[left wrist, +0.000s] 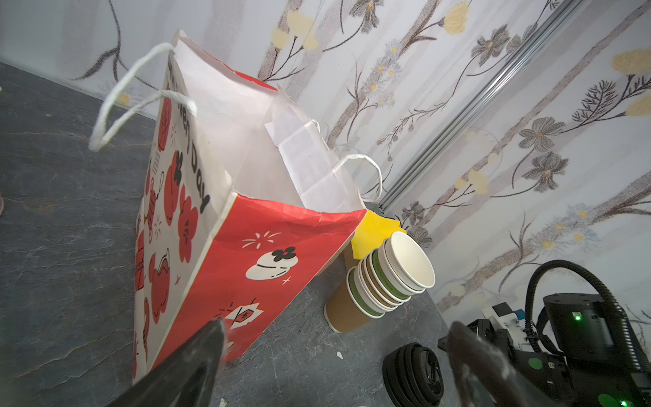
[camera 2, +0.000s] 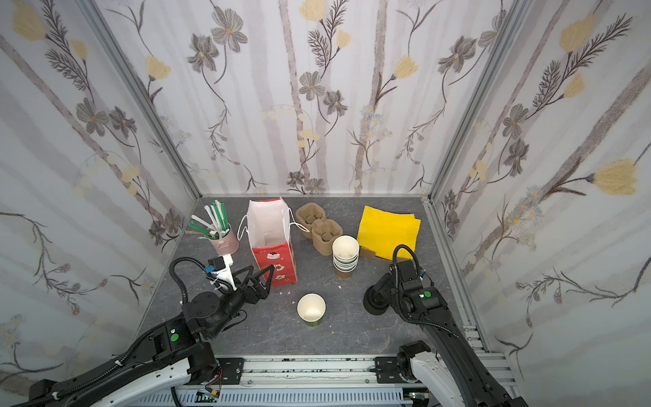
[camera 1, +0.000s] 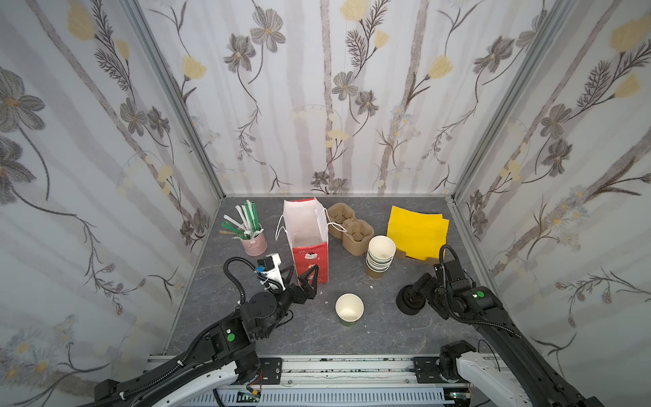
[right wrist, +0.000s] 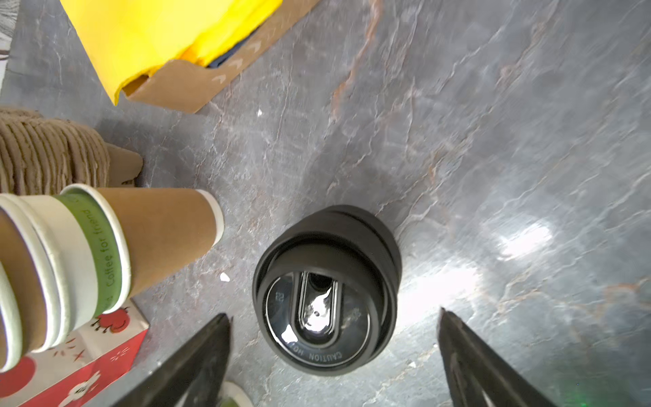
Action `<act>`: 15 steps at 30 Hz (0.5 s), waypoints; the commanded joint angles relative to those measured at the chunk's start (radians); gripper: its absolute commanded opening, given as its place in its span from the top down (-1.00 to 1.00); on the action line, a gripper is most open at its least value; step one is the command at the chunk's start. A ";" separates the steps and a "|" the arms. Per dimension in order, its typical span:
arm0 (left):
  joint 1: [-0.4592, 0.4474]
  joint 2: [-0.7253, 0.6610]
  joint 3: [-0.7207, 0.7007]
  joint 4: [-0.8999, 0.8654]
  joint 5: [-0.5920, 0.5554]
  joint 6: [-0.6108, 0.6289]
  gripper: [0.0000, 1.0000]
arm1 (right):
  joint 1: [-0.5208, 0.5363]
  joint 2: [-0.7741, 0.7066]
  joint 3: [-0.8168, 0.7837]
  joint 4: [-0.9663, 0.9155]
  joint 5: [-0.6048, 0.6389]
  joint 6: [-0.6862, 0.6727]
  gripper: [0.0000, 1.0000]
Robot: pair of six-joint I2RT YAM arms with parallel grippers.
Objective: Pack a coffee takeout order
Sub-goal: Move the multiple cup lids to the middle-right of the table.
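One lone cup [camera 1: 349, 310], lidless and upright, is standing on the table [camera 1: 387, 334] between the two grippers, apart from both. One red-and-white paper bag [camera 1: 306, 239] is standing open just beyond the left fingertips. One stack of about six nested cups [camera 1: 380, 255] is rising farther out past the right fingers, and one pile of black lids [right wrist: 326, 289] is sitting directly under the right gripper [right wrist: 333, 314]. The left gripper [left wrist: 337, 322] is reaching low toward the bag's bottom edge, its fingers spread wide and holding nothing. The right arm is bending down steeply, its fingers [right wrist: 208, 352] flanking the lids on both sides, splayed apart, touching and gripping nothing. The yellow napkins [camera 1: 417, 230] are lying in a pile beyond the right fingers, their number unreadable. The green straws [camera 1: 246, 220] are bunching in one pink pot [camera 1: 254, 243] outward of the left fingers, too tangled to count. How many lids are nesting is hard to tell, and the cup stack is partly covering the pulp carriers [camera 1: 347, 229].
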 commanded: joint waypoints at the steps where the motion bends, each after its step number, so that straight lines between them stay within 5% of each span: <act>1: 0.001 0.001 0.008 0.014 -0.002 -0.002 -1.00 | 0.000 0.010 -0.034 0.092 -0.099 0.073 -0.83; 15: 0.002 -0.001 0.008 0.012 -0.002 -0.003 -1.00 | 0.043 0.096 -0.028 0.124 -0.047 0.061 -0.63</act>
